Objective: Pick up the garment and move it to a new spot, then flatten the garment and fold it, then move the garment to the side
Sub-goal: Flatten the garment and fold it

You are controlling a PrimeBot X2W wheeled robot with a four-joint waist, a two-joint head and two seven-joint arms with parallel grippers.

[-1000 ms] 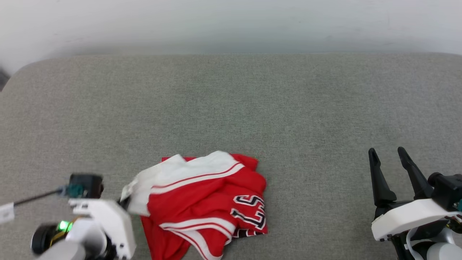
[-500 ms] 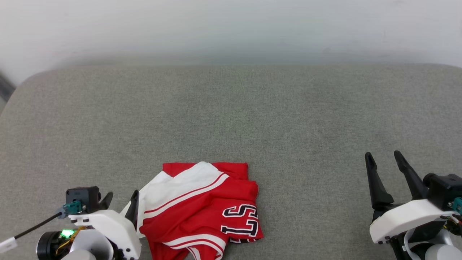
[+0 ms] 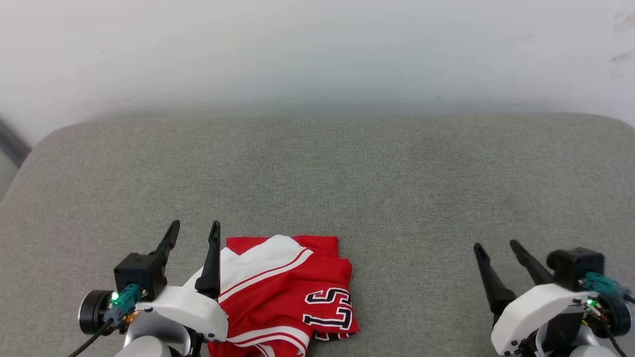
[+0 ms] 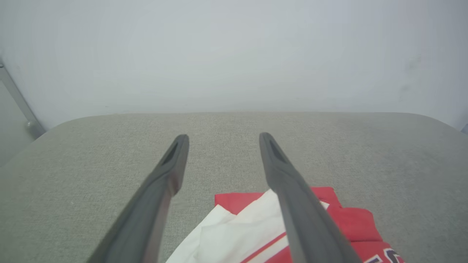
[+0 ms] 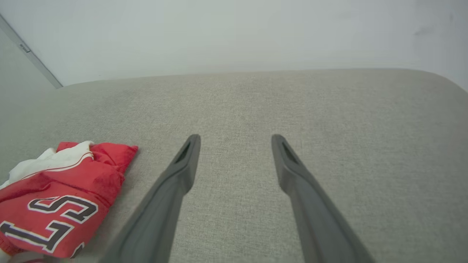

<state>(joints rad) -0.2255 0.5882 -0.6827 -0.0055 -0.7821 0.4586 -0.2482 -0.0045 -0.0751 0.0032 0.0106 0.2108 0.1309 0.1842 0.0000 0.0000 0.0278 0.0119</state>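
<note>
The garment point(image 3: 287, 292) lies in a folded red-and-white bundle on the grey cushion, black lettering showing on its right part, near the front edge left of centre. My left gripper point(image 3: 194, 229) stands open just left of it, its right finger over the white sleeve, nothing between the fingers. In the left wrist view the garment point(image 4: 237, 233) lies below the open left gripper point(image 4: 223, 138). My right gripper point(image 3: 497, 245) is open at the lower right, far from the cloth. The right wrist view shows the garment point(image 5: 55, 197) off to the left of the open right gripper point(image 5: 236, 138).
The grey fabric surface point(image 3: 347, 178) stretches wide to the back and right, ending at rounded corners. A pale wall point(image 3: 317, 49) rises behind it. A grey strip point(image 3: 10, 144) shows at the far left edge.
My left gripper has opened, let go of the garment's left edge and turned its fingers forward. The garment has settled flat. The head camera has tilted up, shifting the whole picture down.
</note>
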